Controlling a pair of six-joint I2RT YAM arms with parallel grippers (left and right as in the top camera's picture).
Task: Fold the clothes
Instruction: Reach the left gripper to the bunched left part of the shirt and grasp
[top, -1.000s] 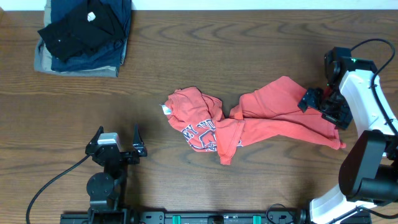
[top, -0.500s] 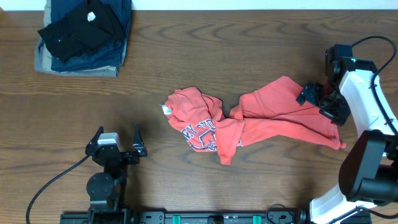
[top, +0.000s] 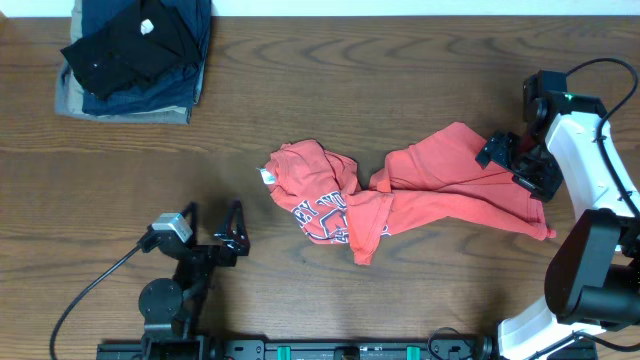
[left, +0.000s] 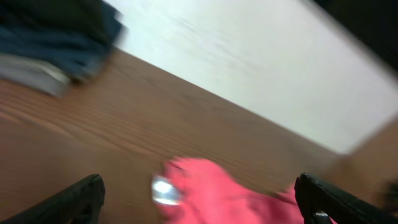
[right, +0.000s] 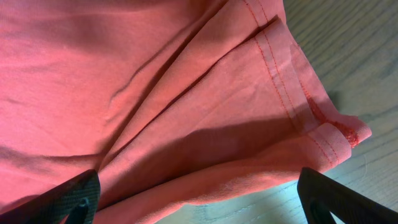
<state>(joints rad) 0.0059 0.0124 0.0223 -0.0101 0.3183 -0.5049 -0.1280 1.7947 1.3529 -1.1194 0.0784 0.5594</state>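
Note:
The orange-red T-shirt (top: 410, 192) lies crumpled across the middle and right of the table, its lettering showing at the lower left of the bunch. My right gripper (top: 511, 162) is open over the shirt's right end, at the hem. In the right wrist view the hem (right: 292, 99) fills the frame between the spread fingers (right: 199, 208). My left gripper (top: 212, 228) is open and empty at the front left, apart from the shirt. The left wrist view is blurred; it shows the shirt (left: 211, 196) ahead between the spread fingers (left: 199, 202).
A stack of folded black, navy and pale grey-blue garments (top: 135, 55) sits at the far left corner; it also shows blurred in the left wrist view (left: 56, 40). Bare wood lies between the left gripper and the shirt.
My left gripper has swung to the right, turning toward the shirt. My right gripper shifted slightly up at the shirt's right edge a second ago, then stayed put.

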